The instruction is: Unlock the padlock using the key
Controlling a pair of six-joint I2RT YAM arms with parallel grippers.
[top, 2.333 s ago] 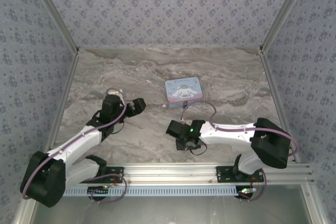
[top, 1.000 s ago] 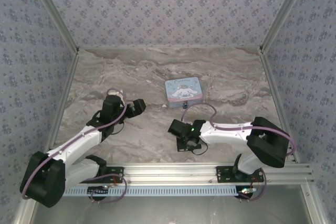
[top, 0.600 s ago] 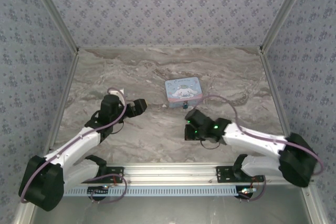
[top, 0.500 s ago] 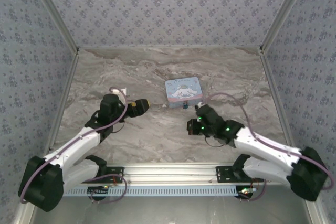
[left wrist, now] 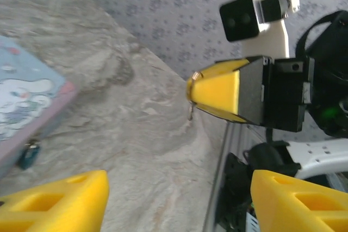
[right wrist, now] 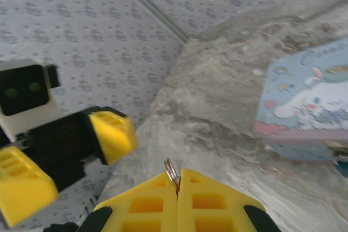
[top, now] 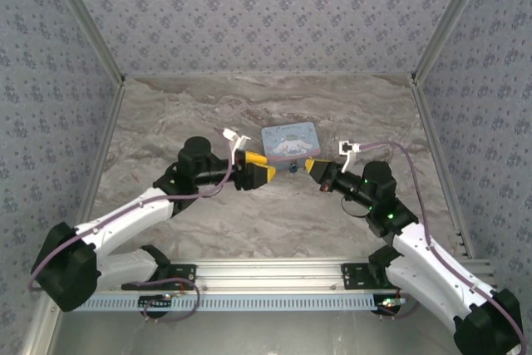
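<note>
Padlock (top: 293, 167): tiny, dark, bluish, dangling at the near edge of the smooth rectangular tin (top: 289, 140) on the veined marble table (top: 166, 114). Right gripper (top: 309, 165) pinched shut on the key (right wrist: 172, 172), a thin wire ring. Left gripper (top: 268, 167) spread wide, bare marble between.

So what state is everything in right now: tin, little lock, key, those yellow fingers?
Light-blue rectangular cartoon tin: lid shut, lying flat.
Tiny dark metal padlock: at the tin's near edge, no key in it; locked or not, cannot tell.
Small metal key ring: pinched, poking out.
Right yellow plastic fingers: shut on that ring.
Left yellow plastic fingers: open, empty.
</note>
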